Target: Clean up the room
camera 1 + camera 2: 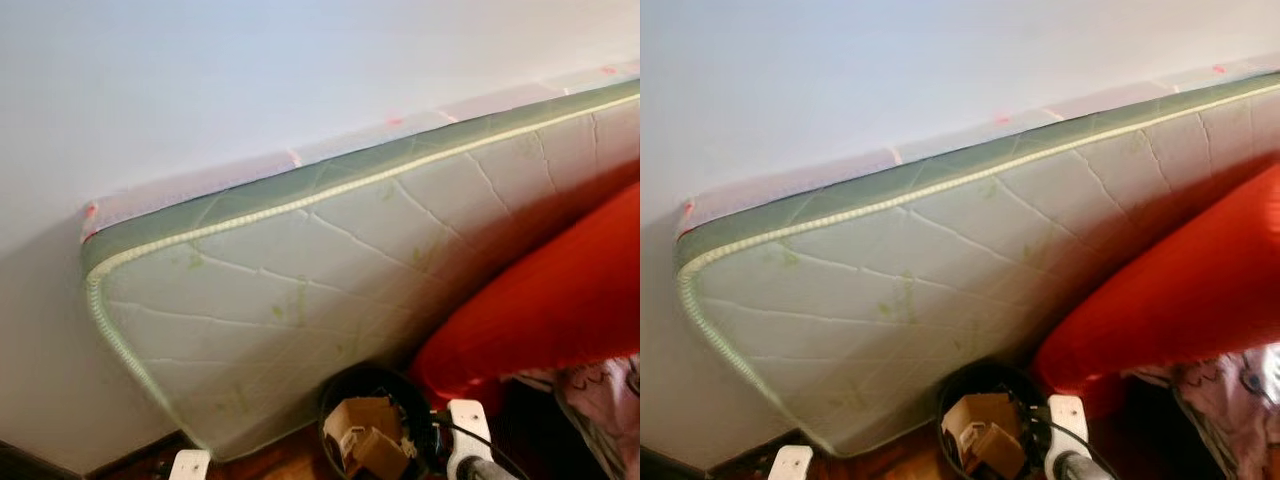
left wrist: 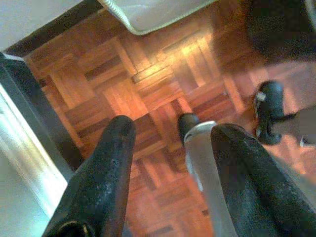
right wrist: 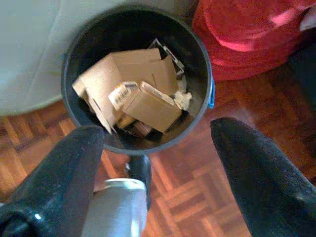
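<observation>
While right hand (image 3: pixel 153 133) gapes, bin (image 3: pixel 74 103) holds cardboard (image 3: pixel 148 106)

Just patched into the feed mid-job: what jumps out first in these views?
A big quilted green-edged mattress leans on its side against the white wall, with a bright red cushion propped against it on the robot's right. At the mattress's foot, on the parquet floor, a black bin holds crumpled cardboard boxes, under the open right claw.
</observation>
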{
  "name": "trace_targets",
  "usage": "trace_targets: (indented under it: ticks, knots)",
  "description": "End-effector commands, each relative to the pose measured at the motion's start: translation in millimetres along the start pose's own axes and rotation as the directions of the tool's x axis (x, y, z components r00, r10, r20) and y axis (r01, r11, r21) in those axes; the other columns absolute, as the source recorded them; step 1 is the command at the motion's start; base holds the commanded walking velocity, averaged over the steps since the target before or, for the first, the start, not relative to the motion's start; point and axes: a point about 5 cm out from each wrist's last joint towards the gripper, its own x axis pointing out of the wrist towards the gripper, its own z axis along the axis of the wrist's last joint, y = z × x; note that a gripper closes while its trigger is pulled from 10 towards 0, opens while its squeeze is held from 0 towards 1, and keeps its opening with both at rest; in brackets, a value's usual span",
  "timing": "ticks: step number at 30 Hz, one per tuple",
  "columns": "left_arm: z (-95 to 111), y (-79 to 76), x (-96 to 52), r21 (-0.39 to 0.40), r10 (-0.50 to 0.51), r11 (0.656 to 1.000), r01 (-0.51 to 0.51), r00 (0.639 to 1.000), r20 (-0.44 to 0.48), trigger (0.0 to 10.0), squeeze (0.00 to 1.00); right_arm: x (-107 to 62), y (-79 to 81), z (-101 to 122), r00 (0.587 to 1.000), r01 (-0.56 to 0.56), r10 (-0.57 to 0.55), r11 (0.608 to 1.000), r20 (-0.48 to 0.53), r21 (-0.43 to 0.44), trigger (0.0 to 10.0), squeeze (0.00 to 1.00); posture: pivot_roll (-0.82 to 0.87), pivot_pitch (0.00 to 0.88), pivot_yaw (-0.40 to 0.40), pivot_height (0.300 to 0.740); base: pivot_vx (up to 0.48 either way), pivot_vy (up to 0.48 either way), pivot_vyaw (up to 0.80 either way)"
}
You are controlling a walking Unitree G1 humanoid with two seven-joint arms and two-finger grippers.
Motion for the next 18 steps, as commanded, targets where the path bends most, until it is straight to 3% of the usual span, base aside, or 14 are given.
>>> trace_targets:
  ticks: [1, 18]
  knots:
    - [3.6, -3.9, 0.7, -0.002, -0.016, 1.000, 0.016, 1.000, 0.011, 10.0, 0.00, -1.5, -6.5, -1.5, 1.000, 0.020, -0.020, 1.000, -0.007, 0.010, 10.0, 0.00, 0.00, 0.018, -0.002, 0.740, 0.000, 0.000, -0.72]
    - [9.7, 3.0, 0.5, -0.035, -0.002, 0.999, 0.003, 0.999, 0.036, 10.0, 0.00, -1.2, -7.5, -0.1, 0.999, 0.051, -0.052, 0.998, 0.003, 0.040, 10.0, 0.00, -0.01, 0.033, 0.002, 0.740, 0.000, 0.000, -0.72]
